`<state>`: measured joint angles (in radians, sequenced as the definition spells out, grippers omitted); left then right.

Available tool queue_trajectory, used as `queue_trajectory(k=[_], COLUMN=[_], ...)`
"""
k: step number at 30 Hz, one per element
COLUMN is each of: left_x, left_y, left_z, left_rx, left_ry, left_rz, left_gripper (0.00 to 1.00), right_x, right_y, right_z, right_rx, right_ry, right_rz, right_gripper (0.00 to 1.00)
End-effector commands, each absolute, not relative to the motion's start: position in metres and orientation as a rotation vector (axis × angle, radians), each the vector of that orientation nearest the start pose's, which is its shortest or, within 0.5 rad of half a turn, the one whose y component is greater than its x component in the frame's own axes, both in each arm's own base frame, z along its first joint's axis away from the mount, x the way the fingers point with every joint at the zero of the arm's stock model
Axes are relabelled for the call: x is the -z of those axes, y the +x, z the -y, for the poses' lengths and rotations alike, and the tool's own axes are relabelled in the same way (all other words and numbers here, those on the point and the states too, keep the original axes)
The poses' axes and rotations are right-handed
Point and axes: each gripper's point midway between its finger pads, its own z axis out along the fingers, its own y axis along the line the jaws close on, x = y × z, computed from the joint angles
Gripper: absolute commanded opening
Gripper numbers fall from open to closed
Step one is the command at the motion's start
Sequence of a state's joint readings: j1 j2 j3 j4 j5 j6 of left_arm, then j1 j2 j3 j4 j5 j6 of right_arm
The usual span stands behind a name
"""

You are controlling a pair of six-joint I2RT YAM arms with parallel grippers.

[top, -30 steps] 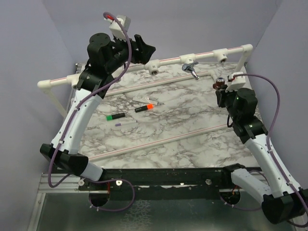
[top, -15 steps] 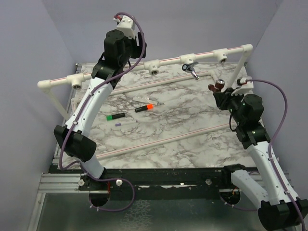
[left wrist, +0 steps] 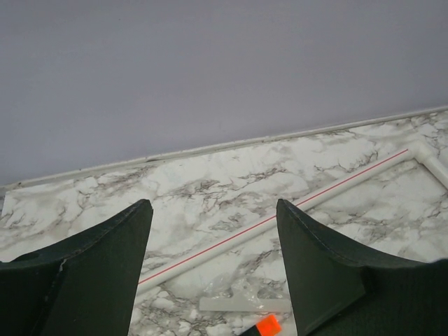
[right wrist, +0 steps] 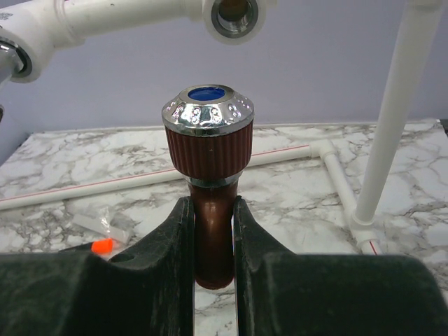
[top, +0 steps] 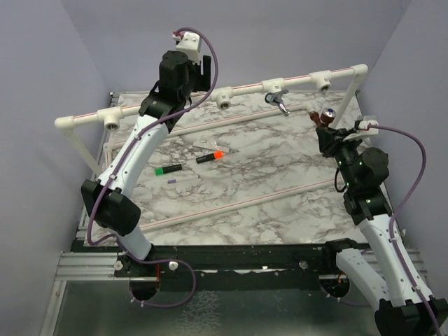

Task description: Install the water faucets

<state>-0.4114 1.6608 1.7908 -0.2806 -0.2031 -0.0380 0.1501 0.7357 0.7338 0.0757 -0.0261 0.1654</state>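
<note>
The right gripper [right wrist: 210,213] is clenched on the copper faucet [right wrist: 209,157], its 2 fingers [right wrist: 168,252] pressing the stem from either side just under the ribbed brown knob. The faucet stands upright in the wrist view, and its silver cap with a blue disc faces a tee [right wrist: 231,14] on the white rail [right wrist: 105,17], with a clear gap between cap and tee. From above, the right gripper [top: 329,131] holds the copper faucet [top: 325,116] off the table [top: 266,196], near the rail's right end, just beside the post [top: 348,94] and lower than the last tee [top: 322,82]. The chrome faucet [top: 280,102] hangs from the 3rd of 4 tees on the rail [top: 161,108], its spout curving down toward the marble. The left gripper [top: 204,70] is raised at the back of the table, above the rail between the 1st and 2nd tees. In its own view the left gripper [left wrist: 213,210] is released: the 2 dark fingers [left wrist: 98,273] stand well apart with nothing between them, and past them lie a red-striped pipe [left wrist: 280,215] flat on the marble and the wall [left wrist: 224,70]. 2 markers, 1 orange-capped [top: 210,157] and 1 green-capped [top: 168,169], lie near the table's middle.
</note>
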Motion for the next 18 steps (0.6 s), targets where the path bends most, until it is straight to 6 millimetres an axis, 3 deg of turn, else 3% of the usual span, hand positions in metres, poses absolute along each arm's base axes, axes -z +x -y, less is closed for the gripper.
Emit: queue_trajectory(k=[1, 10, 16, 18], left_x=[-0.393, -0.385, -0.376, -0.373], left_y=[0.477, 0.475, 0.477, 0.478], left_z=[0.174, 0.182, 0.186, 0.186], left_rx=[0.116, 0.071, 0.071, 0.068], left_ry=[0.189, 0.246, 0.264, 0.266], left_rz=[-1.71, -1.725, -1.744, -1.749], left_gripper=[0.73, 0.74, 0.74, 0.74], right_x=[-0.353, -0.375, -0.381, -0.382], right_y=[0.32, 0.322, 0.328, 0.328], right_z=[-0.047, -0.047, -0.042, -0.05], right_rx=[-0.206, -0.134, -0.029, -0.035], right_ry=[0.011, -0.076, -0.15, -0.222], right_rz=[-1.363, -1.228, -1.23, -1.232], right_gripper=[0.01, 0.01, 0.01, 0.01])
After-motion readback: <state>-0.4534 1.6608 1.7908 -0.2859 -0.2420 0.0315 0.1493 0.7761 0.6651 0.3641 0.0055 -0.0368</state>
